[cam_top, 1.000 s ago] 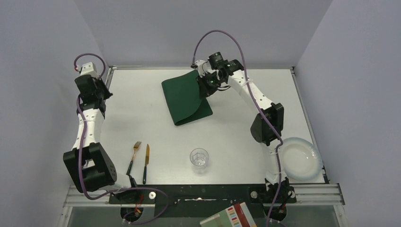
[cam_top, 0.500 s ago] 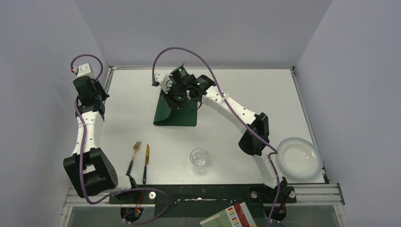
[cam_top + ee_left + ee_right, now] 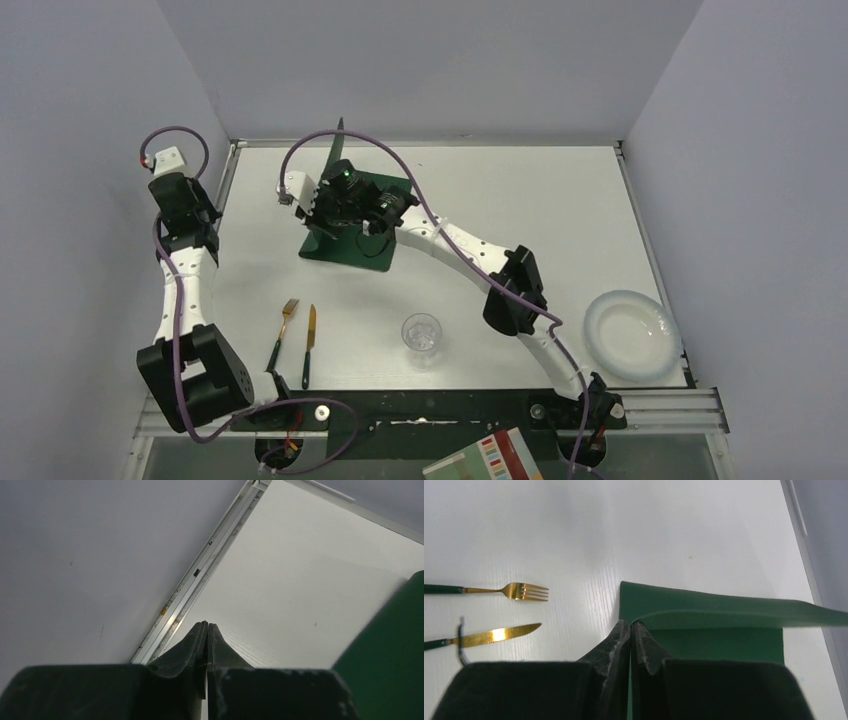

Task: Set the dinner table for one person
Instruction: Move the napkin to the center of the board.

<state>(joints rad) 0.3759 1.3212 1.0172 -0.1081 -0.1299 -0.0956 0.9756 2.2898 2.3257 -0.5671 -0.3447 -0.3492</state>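
Observation:
The dinner table (image 3: 540, 220) is a white top with a thin metal rim. On its back left lies a dark green placemat (image 3: 345, 250), one flap of it lifted and standing up. My right gripper (image 3: 322, 218) is shut on the placemat's edge (image 3: 724, 645), and its fingertips pinch the raised fold (image 3: 630, 624). My left gripper (image 3: 205, 222) hangs at the far left by the table's rim, shut and empty (image 3: 206, 625), with the placemat (image 3: 395, 655) off to its right. A gold fork (image 3: 285, 325), a gold knife (image 3: 309, 340), a clear glass (image 3: 421, 335) and a white plate (image 3: 632, 335) sit near the front.
Grey walls close in the table on the left, back and right. The right arm stretches diagonally over the table's middle, above and behind the glass. A coloured booklet (image 3: 485, 460) lies below the front rail.
The right arm has swung left, dragging the placemat from the back centre to the back left, with one flap now standing up. The left gripper closed and drew slightly to the front left.

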